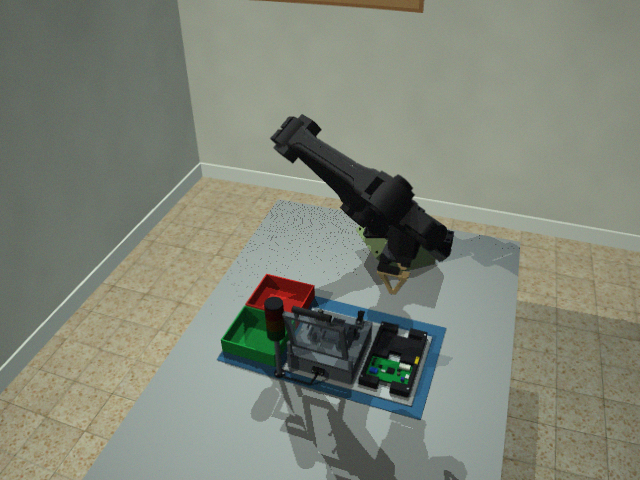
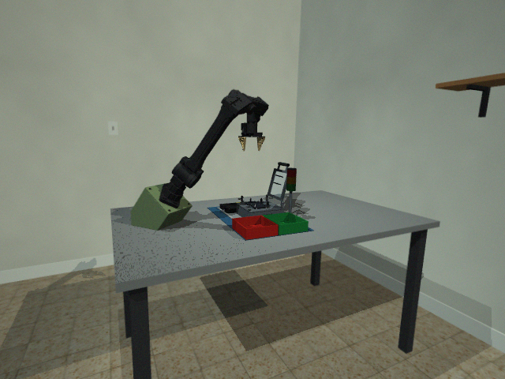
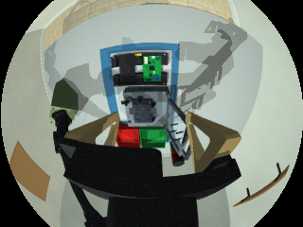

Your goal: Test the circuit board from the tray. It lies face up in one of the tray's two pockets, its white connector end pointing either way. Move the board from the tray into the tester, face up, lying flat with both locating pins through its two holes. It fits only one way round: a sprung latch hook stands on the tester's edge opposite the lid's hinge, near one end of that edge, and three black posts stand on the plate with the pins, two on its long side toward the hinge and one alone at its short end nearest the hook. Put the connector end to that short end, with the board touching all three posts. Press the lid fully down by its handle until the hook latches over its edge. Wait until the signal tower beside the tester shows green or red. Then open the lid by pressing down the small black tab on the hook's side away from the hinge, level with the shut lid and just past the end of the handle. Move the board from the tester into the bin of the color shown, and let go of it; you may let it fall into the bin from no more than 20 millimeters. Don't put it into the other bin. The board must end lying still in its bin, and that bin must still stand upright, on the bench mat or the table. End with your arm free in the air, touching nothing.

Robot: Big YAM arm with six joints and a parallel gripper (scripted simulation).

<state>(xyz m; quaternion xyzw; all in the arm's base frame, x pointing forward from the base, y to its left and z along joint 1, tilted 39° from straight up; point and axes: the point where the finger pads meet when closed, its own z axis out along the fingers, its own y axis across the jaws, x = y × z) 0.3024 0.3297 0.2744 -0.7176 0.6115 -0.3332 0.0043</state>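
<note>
— Hanging high over the table, well above the blue mat [image 1: 437,345]; claw [image 2: 251,143] spread wide, gripping nothing.

— And the circuit board [image 1: 388,367]?

— Lying face up in the tray [image 1: 422,356], in the pocket farther from the arm's green base [image 2: 151,212]. Other pocket [image 1: 402,341] bare.

— Which way from the claw?

— Well below, and off to the side, toward the tray end of the mat. In the wrist view, sitting at the far end of the row: bins nearest, tester in the middle, then tray with board [image 3: 151,68].

— Long axis?

— Running across the tray, roughly along the line of tester and tray. Connector end too small to call.

— So, probably: swing sideways toward the tray, drop straight down, turn the fingers to span the short width.

— Agreed. Only one arm, so no choice of hand.

— Count?

— One board, one tray with two pockets, one tester [image 1: 330,369] with lid [image 1: 316,334] standing up, one signal tower [image 1: 273,316], two bins: red bin [image 1: 256,292] and green bin [image 1: 241,349], touching side by side.
</note>
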